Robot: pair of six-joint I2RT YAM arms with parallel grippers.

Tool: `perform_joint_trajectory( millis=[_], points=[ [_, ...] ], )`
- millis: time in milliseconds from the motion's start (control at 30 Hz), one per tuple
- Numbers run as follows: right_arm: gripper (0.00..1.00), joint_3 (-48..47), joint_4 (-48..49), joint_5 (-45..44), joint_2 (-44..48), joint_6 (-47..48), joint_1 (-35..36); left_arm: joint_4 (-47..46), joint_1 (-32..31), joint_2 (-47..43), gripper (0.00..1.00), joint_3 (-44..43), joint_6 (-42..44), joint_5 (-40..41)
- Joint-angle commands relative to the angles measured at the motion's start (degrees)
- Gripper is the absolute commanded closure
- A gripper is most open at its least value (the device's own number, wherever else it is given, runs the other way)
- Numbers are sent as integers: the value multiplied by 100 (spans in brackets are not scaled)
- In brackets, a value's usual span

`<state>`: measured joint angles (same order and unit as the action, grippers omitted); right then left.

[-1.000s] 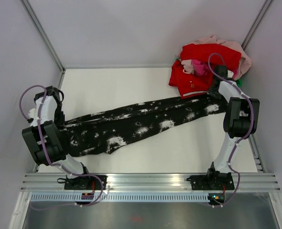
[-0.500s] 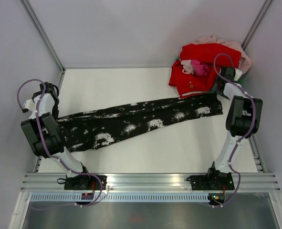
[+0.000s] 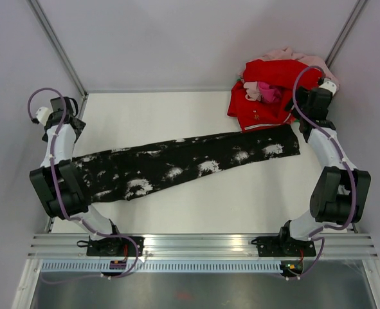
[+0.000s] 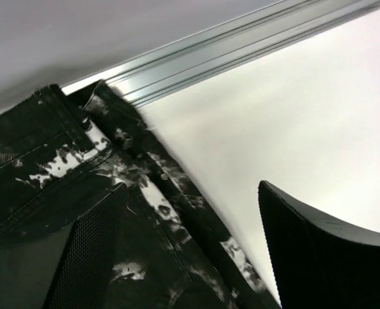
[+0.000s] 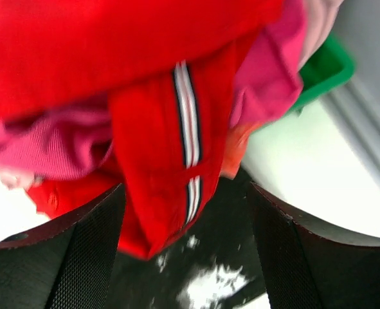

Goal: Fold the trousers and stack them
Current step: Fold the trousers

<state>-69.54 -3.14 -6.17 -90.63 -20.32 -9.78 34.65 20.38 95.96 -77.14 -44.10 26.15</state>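
If you go by the overhead view alone, the trousers (image 3: 183, 164) are just a long black-and-white splattered strip lying flat on the table (image 3: 177, 112), running on a slant from the left edge up toward the clothes pile at the back right. The left gripper (image 3: 61, 123) sits at the strip's left end, but from up there I can't tell what its jaws are doing. The left wrist cam sorts that out: the left gripper's fingers (image 4: 318, 257) are spread wide with nothing clamped between them. Below them is the stitched, seamed end of the trousers, close to the aluminium rail (image 4: 241, 38) at the table edge. Over on the right, the overhead shot has the right gripper (image 3: 307, 106) parked at the pile, where the red garment (image 3: 267, 96) butts right up against the trousers' far end. The right wrist cam adds what the top view hides: the garment's white stripe trim (image 5: 186, 122), pink clothes (image 5: 267, 71) bunched beside it, something green (image 5: 325, 71) poking out behind, and splattered black fabric down below. Those jaws are wide apart too, holding nothing.
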Motion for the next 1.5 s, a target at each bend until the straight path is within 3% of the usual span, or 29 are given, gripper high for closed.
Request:
perform_joint_trajectory(
  millis=[0, 100, 200, 333, 433, 500, 633, 767, 833, 867, 933, 1033, 1133, 1233, 1267, 1300, 1467],
  points=[
    [19, 519, 269, 503, 151, -86, 55, -196, -157, -718, 12, -337, 691, -356],
    [25, 818, 270, 765, 212, -148, 73, -161, -473, -1333, 13, 66, 893, -821],
    [31, 1300, 506, 977, 318, -253, 187, -301, -1157, -2071, 21, 802, 947, -1023],
    [44, 1741, 674, 960, 441, -411, 310, -661, -1949, -2766, 47, 1780, 552, -1533],
    [54, 1908, 700, 830, 415, -403, 371, -811, -2363, -2890, 89, 2282, 262, -1604],
    [77, 1970, 648, 654, 371, -507, 372, -750, -2390, -2785, 98, 2388, 191, -1683],
    [82, 2216, 367, 126, 545, -727, 380, -697, -2582, -2662, 98, 2379, 226, -1736],
    [60, 2550, 149, -270, 1230, -658, 380, -802, -2697, -2609, 98, 2388, 261, -1912],
    [41, 2559, 103, -279, 1712, -588, 380, -811, -2776, -2539, 98, 2379, 287, -1938],
    [26, 2551, 103, -149, 1863, -544, 380, -820, -2811, -2513, 98, 2353, 331, -1956],
    [21, 2524, 103, 98, 2232, -439, 372, -846, -2881, -2425, 98, 2336, 340, -1982],
    [23, 2568, 68, 266, 2401, -455, 372, -899, -2961, -2293, 98, 2344, 332, -2009],
    [32, 2665, -20, 213, 2112, -578, 372, -882, -3031, -2196, 98, 2336, 305, -2018],
    [65, 2752, -108, -120, 1786, -938, 372, -855, -3093, -2169, 98, 2353, 323, -2035],
    [88, 2787, -73, -208, 1707, -1035, 372, -846, -3102, -2178, 98, 2379, 340, -2026],
    [96, 2840, -38, -278, 1567, -1140, 380, -838, -3110, -2178, 98, 2397, 340, -2026],
    [100, 2824, 559, -314, 969, -1273, 372, -802, -3110, -2231, 98, 2511, 358, -2000]
  ],
)
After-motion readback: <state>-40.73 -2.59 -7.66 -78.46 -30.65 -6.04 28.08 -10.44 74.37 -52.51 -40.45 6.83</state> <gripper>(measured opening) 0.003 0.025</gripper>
